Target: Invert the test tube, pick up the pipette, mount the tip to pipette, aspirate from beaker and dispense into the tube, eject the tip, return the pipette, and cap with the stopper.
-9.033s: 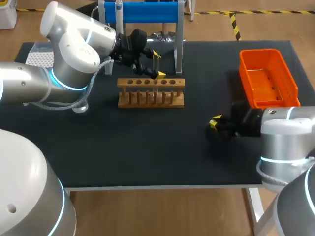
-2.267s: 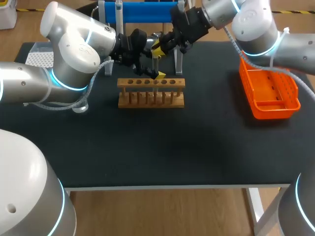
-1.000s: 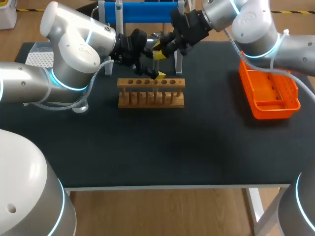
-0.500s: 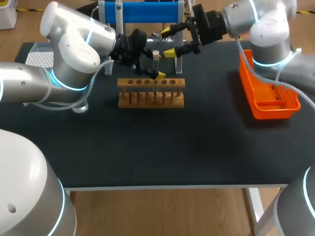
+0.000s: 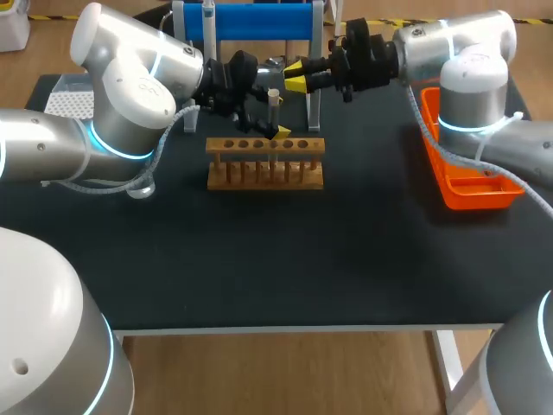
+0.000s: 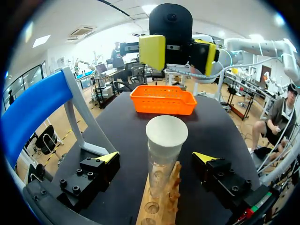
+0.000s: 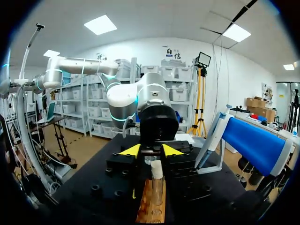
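Observation:
A clear test tube [image 5: 274,117] with a white stopper [image 5: 274,93] on top stands in the wooden rack [image 5: 265,162]. My left gripper [image 5: 275,114] is open around the tube, and in the left wrist view its fingers [image 6: 105,159] stand clear of the glass [image 6: 161,164] on both sides. Just right of the stopper my right gripper [image 5: 292,75] hovers above stopper height with nothing in it, its yellow tips only a narrow gap apart. From the right wrist, the stopper [image 7: 156,168] is ahead of that gripper [image 7: 151,150]. The pipette [image 5: 207,19] hangs on the blue stand [image 5: 251,22].
An orange basket [image 5: 471,147] sits at the table's right. A tip box [image 5: 69,102] lies at the far left behind my left arm. The blue stand's legs [image 5: 313,95] are close behind the rack and under my right gripper.
My right gripper let go of the stopper on the tube, opened wide, drew back to the right, and its fingers have since come nearly together. The left arm is unmoved.

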`<action>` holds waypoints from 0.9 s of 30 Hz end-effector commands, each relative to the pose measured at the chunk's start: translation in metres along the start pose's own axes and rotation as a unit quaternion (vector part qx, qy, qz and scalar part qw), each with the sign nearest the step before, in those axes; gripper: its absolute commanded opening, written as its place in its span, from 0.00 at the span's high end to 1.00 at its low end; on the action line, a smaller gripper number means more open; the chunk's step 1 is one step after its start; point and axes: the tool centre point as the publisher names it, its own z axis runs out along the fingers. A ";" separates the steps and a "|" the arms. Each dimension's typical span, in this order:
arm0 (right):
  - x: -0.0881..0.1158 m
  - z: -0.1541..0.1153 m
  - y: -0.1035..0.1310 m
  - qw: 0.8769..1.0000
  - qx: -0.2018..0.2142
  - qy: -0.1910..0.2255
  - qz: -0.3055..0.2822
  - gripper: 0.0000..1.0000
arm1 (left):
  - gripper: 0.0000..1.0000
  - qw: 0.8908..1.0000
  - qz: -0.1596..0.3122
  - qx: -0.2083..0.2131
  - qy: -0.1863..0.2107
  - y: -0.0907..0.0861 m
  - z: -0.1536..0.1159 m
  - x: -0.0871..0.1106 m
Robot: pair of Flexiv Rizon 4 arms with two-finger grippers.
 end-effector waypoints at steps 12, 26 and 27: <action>-0.003 0.025 -0.015 0.999 -0.019 0.019 0.020 1.00 | 0.00 1.000 0.000 -0.002 0.002 -0.001 0.000 -0.001; -0.004 0.034 -0.022 0.999 -0.023 0.023 0.034 1.00 | 0.00 1.000 0.000 -0.002 0.002 -0.001 0.000 -0.001; -0.005 0.034 -0.022 0.999 -0.024 0.023 0.036 1.00 | 0.00 1.000 0.000 -0.002 0.002 -0.001 0.000 -0.001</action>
